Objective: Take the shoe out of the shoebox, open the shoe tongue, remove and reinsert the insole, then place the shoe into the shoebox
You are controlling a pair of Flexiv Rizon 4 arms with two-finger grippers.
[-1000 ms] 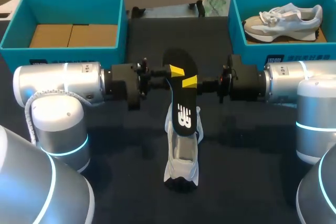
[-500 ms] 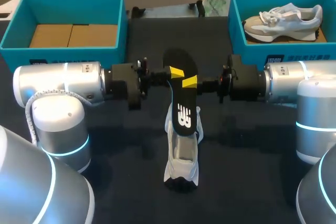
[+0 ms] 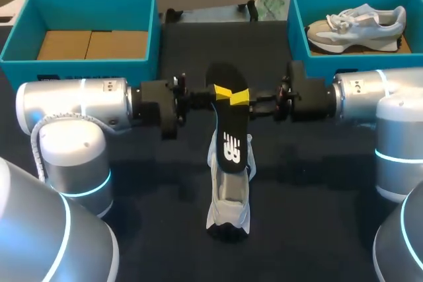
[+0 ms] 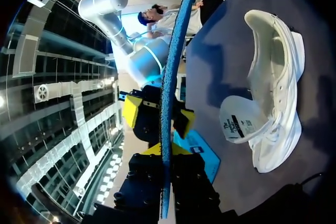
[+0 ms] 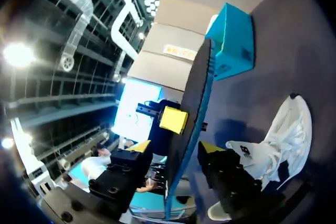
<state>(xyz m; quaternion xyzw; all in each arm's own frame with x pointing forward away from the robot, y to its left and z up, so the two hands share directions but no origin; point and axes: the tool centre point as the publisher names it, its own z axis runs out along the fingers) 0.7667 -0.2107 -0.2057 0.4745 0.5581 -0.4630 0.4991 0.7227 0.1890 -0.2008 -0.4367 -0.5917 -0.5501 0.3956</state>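
- Head view: the black insole (image 3: 228, 120) hangs lengthwise above the white shoe (image 3: 229, 206), which lies on the desk (image 3: 317, 196) with its opening up. That keeps the insole lined up with the opening for going back in.
- The left arm comes in from the shoe's left and the right arm from its right. They meet at the insole's far half, so the near end is free to lead into the shoe.
- Behind the shoe to the left is an empty shoebox (image 3: 149, 24), probably where the shoe is to end up. Behind it to the right, a second shoebox (image 3: 310, 64) holds another shoe (image 3: 357, 24).
- Left wrist view: the insole (image 4: 168, 93) shows edge-on and the left jaws are clamped on it from both faces, carrying it. The shoe (image 4: 278, 98) lies apart from it on the desk, its tongue (image 4: 239, 124) folded out so the opening is clear.
- Right wrist view: the right jaws stand apart astride the insole (image 5: 191, 108), one finger close to it and the other with a gap. I judge this a second grip now letting go. The shoe (image 5: 278, 150) lies beyond, apart from the insole.
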